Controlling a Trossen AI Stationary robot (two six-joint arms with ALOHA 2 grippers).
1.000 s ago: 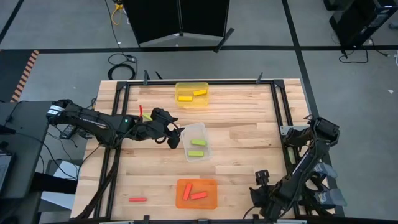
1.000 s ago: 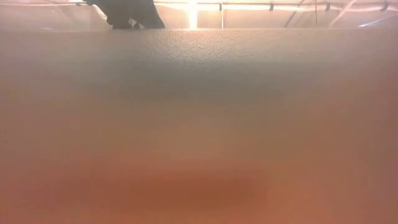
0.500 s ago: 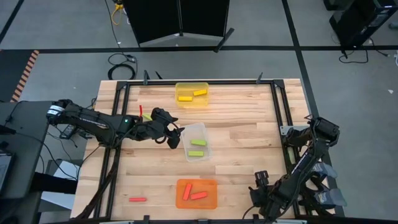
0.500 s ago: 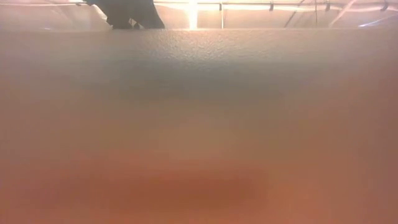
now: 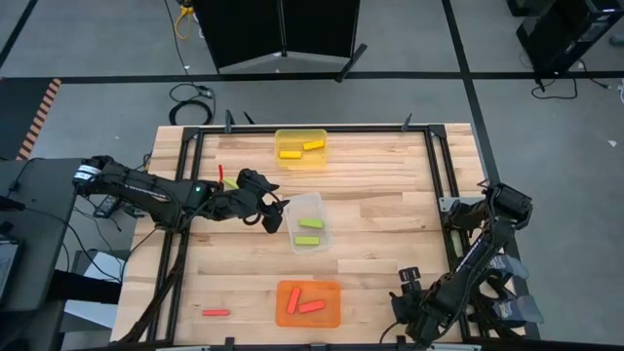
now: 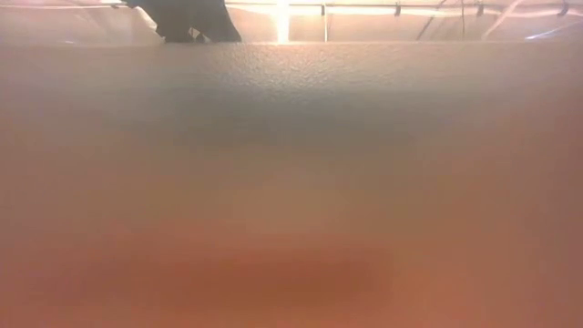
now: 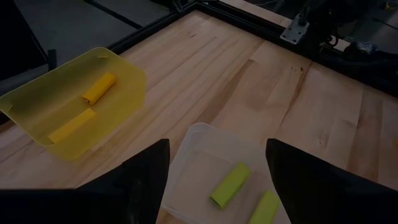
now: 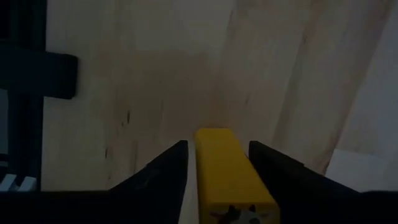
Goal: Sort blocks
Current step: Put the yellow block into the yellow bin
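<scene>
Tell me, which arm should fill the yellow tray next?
Right. The right gripper is closing around a small yellow rectangular block; the left gripper hangs open, empty, above the clear plastic tray.

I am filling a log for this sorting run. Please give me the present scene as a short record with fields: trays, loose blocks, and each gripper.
yellow tray: two yellow blocks inside
clear tray: two lime green blocks inside
orange tray: two red blocks inside
loose blocks: one red block near the table's front left; another red block behind the left arm
left gripper: open, at the clear tray's left edge, nothing held
right gripper: at the front right corner, closing around a yellow block
</scene>
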